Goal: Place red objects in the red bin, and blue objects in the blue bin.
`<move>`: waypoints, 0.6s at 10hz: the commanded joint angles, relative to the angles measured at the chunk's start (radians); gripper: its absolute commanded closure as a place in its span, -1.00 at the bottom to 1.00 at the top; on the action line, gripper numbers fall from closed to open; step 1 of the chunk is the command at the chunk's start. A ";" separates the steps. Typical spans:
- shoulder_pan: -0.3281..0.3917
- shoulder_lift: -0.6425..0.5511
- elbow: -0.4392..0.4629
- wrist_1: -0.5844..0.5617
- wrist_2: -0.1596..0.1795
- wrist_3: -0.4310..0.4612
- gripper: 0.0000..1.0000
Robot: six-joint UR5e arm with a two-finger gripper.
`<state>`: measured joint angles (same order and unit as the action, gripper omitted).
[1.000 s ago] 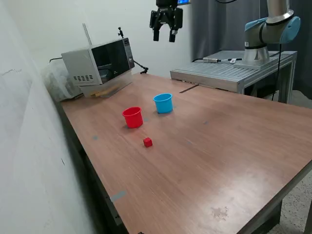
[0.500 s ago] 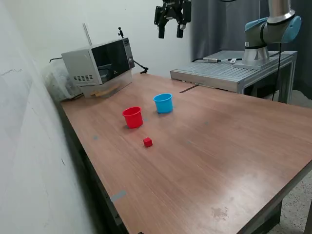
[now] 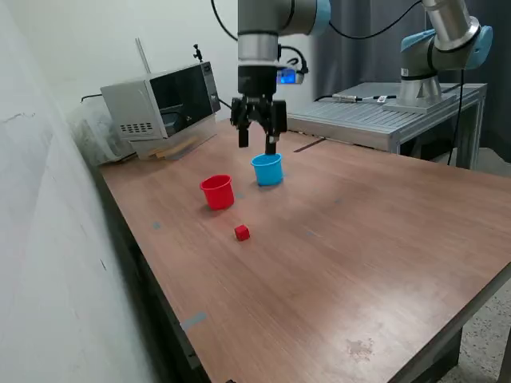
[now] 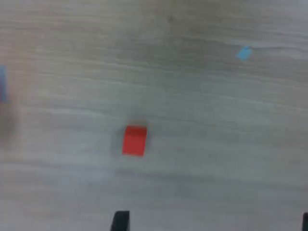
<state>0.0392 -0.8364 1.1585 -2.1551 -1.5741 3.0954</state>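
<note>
One red cube [image 3: 242, 232] was all that lay loose on the table [image 3: 375, 239], sitting at about five o'clock from the red cup [image 3: 217, 192] and well apart from it, with the light-blue cup [image 3: 267, 169] just beside the red cup at two o'clock. The big change: half a second before, the gripper [image 3: 257, 144] had been high up near the top of the exterior view, and now it had dropped right down to hang well above the table, in front of the light-blue cup, fingers spread and nothing between them. That drop looked like the start of a reach for the last visible cube, though the hand was still short of it, with neither cup between. The wrist camera had the cube [image 4: 134, 140] near the middle of its picture, so the aim seemed roughly right. Plenty was unclear, mind you: the wrist picture was badly blurred, only two dark finger tips [image 4: 120, 221] poked in at its edge, and a bluish smear at one side could have been the cup but I couldn't say. A small light-blue fleck [image 4: 244, 53] on the wood was likely tape. Nobody could see inside either cup, so whether other cubes already sat in them stayed unknown; no blue cubes showed anywhere.
</note>
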 commanded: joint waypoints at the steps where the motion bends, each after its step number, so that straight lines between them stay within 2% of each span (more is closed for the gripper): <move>1: -0.002 0.141 -0.022 -0.083 -0.001 0.002 -1.00; 5: -0.005 0.209 -0.051 -0.131 -0.011 0.008 -1.00; 6: -0.005 0.217 -0.062 -0.132 -0.012 0.041 -1.00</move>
<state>0.0346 -0.6356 1.1121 -2.2802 -1.5831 3.1097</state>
